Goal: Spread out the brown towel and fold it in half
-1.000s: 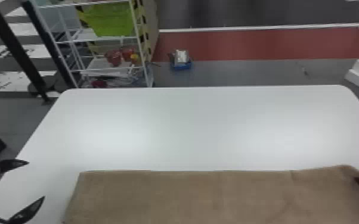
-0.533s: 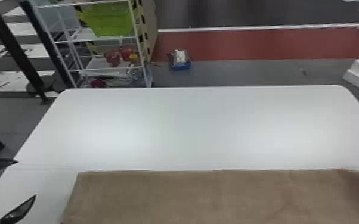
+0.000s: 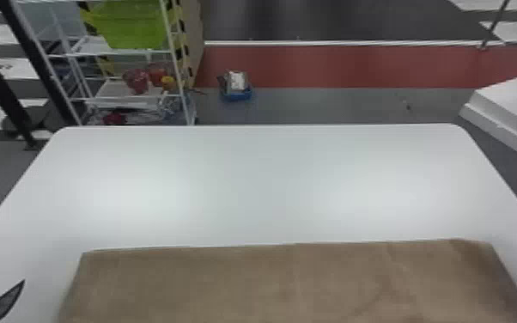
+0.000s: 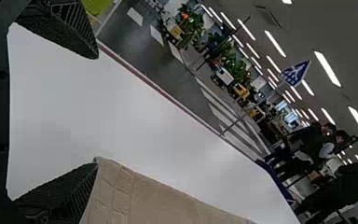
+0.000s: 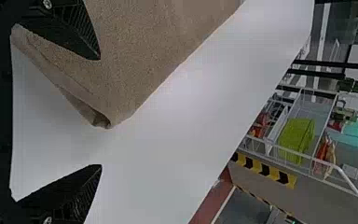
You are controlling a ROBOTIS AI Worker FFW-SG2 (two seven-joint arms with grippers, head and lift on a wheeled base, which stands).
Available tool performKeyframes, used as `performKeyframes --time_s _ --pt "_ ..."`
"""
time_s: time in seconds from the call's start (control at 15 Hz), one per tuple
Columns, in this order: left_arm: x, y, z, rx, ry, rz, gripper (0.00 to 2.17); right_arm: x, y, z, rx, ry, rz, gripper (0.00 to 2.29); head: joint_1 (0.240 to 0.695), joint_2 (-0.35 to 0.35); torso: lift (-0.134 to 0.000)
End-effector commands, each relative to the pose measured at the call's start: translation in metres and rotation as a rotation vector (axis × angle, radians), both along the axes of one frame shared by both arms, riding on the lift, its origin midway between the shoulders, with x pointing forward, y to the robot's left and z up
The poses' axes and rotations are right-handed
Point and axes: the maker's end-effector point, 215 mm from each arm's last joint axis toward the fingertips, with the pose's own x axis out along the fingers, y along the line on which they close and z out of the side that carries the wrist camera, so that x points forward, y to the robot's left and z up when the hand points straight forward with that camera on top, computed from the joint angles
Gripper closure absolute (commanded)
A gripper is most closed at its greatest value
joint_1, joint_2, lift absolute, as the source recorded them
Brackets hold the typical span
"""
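Brown towel [image 3: 270,279]: lying on the near half of the bench [image 3: 249,184], spread wide, far edge nearly straight. Nearest part runs out of the head view.
Right claw [image 5: 100,112]: a second ago its fingers were close together at the raised right end of the cloth; now spread wide, gripping nothing.
Far-right corner [image 5: 103,122]: the hump there has settled since the first frame. A small curl remains at the tip.
Right side edge: more than one layer shows in the right wrist view; could be a fold already made or just a turned-under hem. Cannot tell.
Left claw [image 4: 97,109]: fingers apart, empty, beside the far-left corner [image 4: 103,163], much as before relative to the cloth.
Head view: swung slightly rightward since the last frame; towel has kept its place on the bench.
Meaning: release looks clean, far edge laid. Likely at or near the end of the fold.
Next: back the right claw off without snagging the curl, then check the layers match.
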Motion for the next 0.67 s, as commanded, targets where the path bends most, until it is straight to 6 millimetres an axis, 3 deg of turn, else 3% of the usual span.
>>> performKeyframes --time_s 0.0,0.6 --pt "0.0 -0.0017 -0.0025 0.0 0.006 -0.003 0.06 -0.0015 0.0038 -0.0058 -0.004 0.015 0.009 0.05 0.695 0.044 -0.134" --pt "-0.0002 -0.0071 -0.0106 0.004 0.038 -0.02 0.06 -0.005 0.0016 -0.0148 0.006 0.029 0.005 0.05 0.695 0.035 -0.134"
